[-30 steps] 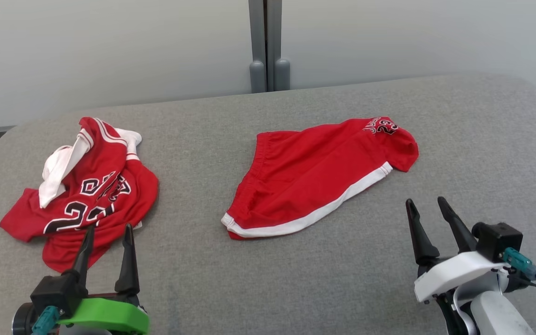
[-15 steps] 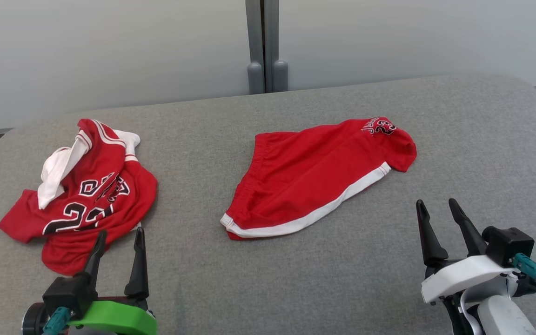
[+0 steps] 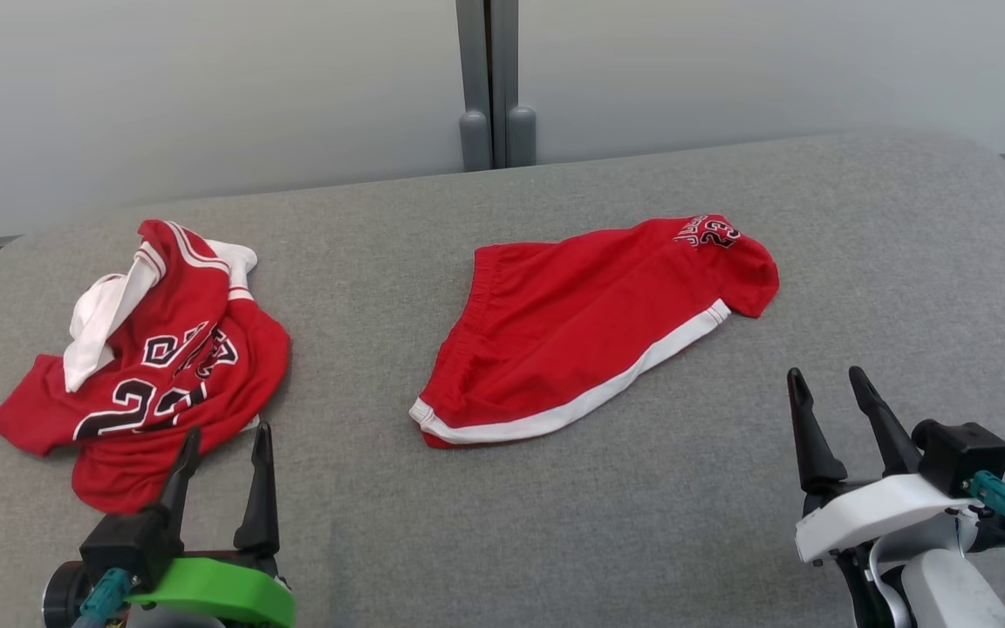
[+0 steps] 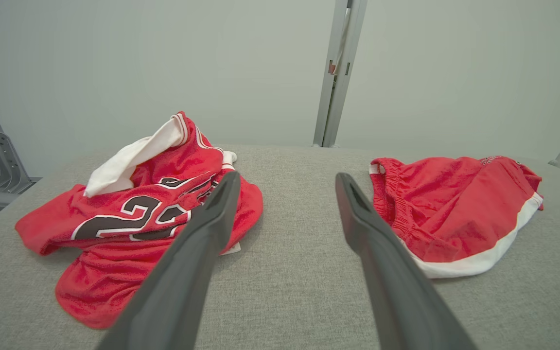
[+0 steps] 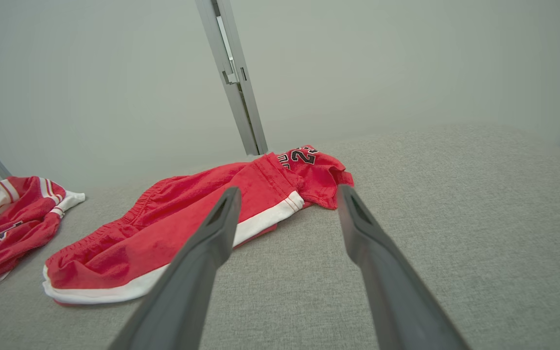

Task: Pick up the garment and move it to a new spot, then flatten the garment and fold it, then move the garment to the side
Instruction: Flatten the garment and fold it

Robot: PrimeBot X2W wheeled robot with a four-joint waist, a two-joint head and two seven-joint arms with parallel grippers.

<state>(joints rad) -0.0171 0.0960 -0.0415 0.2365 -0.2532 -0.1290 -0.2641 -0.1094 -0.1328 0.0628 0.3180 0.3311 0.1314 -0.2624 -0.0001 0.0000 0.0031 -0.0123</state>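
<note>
Pickup step, nothing grabbed yet. Left pincer [image 3: 228, 430] and right pincer [image 3: 825, 372] sit spread wide and empty in the bottom corners. Red shorts [image 3: 581, 340] lie mid-frame on the grey worktop [image 3: 555, 541], crumpled jersey [image 3: 162, 366] at left. Next move, I reckon: reach in and pinch a hem.

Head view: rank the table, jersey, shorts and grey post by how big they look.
1. Table: largest by far.
2. Jersey and shorts: too alike to rank; the jersey lies crumpled.
3. Post: smallest, though it stands farthest back and is cut by the top edge.
</note>
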